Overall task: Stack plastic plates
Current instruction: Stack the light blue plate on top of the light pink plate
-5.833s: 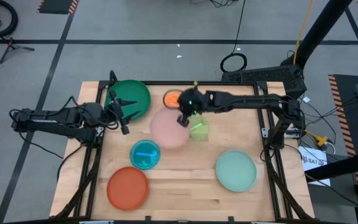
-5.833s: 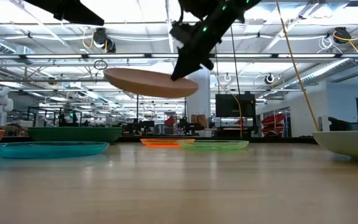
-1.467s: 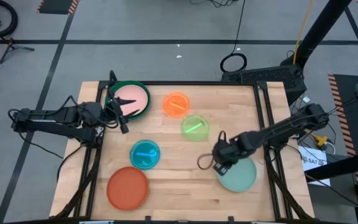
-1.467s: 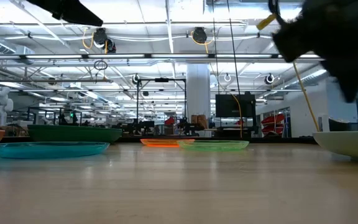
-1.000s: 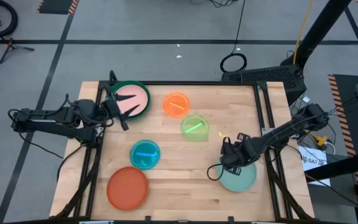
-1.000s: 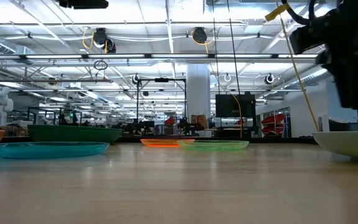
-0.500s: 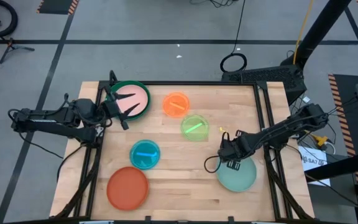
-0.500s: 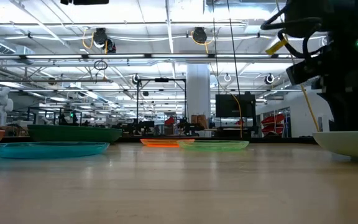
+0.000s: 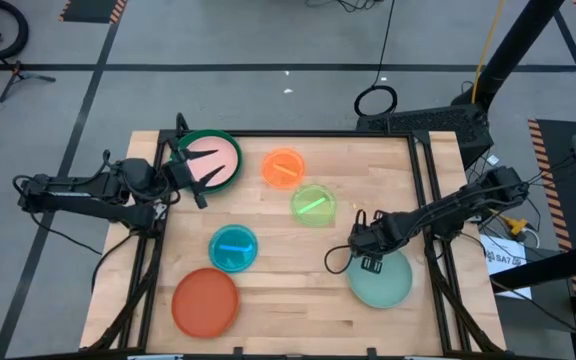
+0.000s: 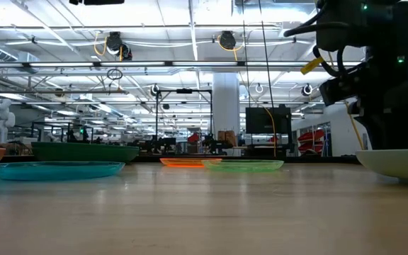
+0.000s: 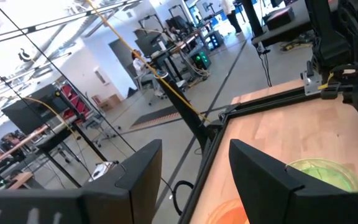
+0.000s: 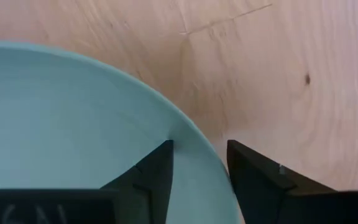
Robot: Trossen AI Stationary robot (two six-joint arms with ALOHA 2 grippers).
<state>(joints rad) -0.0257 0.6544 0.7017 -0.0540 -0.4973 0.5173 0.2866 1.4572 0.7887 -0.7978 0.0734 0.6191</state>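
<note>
The pale mint plate (image 9: 388,285) lies at the table's near right. My right gripper (image 12: 199,171) points down over its far-left rim (image 12: 191,134), open, one finger inside the rim and one outside. My left gripper (image 9: 200,178) waits open at the far left, level above the pink plate (image 9: 216,155). That plate rests inside a dark green plate (image 9: 182,146). Flat on the wood lie the orange plate (image 9: 284,167), the lime plate (image 9: 313,204), the cyan plate (image 9: 233,248) and the red-orange plate (image 9: 205,300). My right gripper stands astride the mint plate's far-left rim (image 12: 185,127) from above, with one fingertip (image 12: 160,158) over the plate's inside and the other over the wood outside. I cannot tell whether either finger touches the plate. The plate lies flat on the table.
Bare wood stretches between the mint plate and the cyan plate (image 10: 55,170) and along the near edge. Dark frame rails (image 9: 423,190) run along the table's left and right sides. The low view shows the right arm (image 10: 381,71) towering over the mint plate (image 10: 402,163).
My right gripper has sunk toward the mint plate's far-left rim and shifted well toward the table's near right. The pink plate has gone from my right gripper into the dark green plate; the other plates have stayed where they were.
</note>
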